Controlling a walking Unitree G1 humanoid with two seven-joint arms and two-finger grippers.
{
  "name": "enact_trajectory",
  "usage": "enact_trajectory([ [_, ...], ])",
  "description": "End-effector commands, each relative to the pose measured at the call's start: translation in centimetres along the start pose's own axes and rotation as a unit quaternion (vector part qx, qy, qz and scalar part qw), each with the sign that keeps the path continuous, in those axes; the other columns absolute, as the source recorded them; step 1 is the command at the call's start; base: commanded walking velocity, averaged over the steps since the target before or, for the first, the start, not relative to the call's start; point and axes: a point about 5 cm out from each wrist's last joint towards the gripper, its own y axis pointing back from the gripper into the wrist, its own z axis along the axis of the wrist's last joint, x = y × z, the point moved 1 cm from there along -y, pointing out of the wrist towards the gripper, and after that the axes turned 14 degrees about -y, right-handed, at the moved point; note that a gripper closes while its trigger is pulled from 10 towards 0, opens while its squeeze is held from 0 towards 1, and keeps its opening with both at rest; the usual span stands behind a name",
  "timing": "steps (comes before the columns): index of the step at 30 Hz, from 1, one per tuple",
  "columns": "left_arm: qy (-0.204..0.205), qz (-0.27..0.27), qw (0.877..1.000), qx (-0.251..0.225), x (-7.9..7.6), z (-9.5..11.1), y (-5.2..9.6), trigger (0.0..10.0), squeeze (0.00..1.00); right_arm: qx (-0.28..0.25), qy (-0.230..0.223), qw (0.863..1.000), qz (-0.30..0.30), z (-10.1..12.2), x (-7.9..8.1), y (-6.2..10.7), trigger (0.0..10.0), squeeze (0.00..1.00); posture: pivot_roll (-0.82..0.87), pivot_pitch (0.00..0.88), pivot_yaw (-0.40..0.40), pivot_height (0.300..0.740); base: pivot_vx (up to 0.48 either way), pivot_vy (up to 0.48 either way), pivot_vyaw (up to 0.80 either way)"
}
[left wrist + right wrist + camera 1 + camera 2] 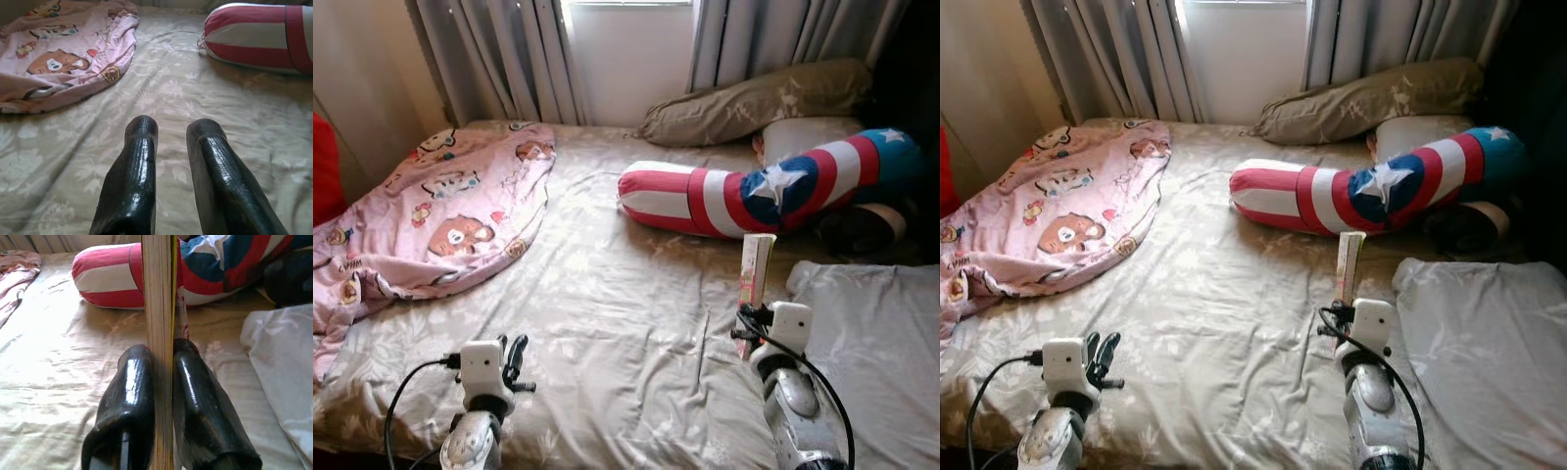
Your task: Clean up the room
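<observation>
Here, a wide bed in a beige floral sheet remains untidy: a crumpled pink cartoon-bear blanket lies on its left side, a red, white and blue star bolster near its head. Above the bed's near edge, the right gripper clamps a thin upright book; the left gripper hovers, fingers apart.

A: Right gripper state?
B: Held forward at mid height, fingers clamped on a thin book, kept upright.
A: Left gripper?
B: Held low and level, fingers slightly parted, nothing gripped.
</observation>
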Motion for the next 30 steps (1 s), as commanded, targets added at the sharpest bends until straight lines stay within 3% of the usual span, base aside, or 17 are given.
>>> enact_trajectory([
  [1, -0.002, 0.002, 1.0, 0.003, 0.15, 0.05, 0.08, 10.0, 0.0, -0.019, 0.001, 1.0, 0.004, 0.84, 0.26, -0.35, 10.0, 0.0, 0.04, 0.0, 0.024, 0.66, 0.0, 0.0, 0.0],
  [30, 0.007, -0.008, 1.0, 0.008, -0.48, 0.03, 0.18, 10.0, 0.0, 0.002, -0.001, 1.0, 0.003, -0.06, 0.33, -0.35, 10.0, 0.0, 0.05, 0.0, 0.02, 0.66, 0.0, 0.0, 0.0],
])
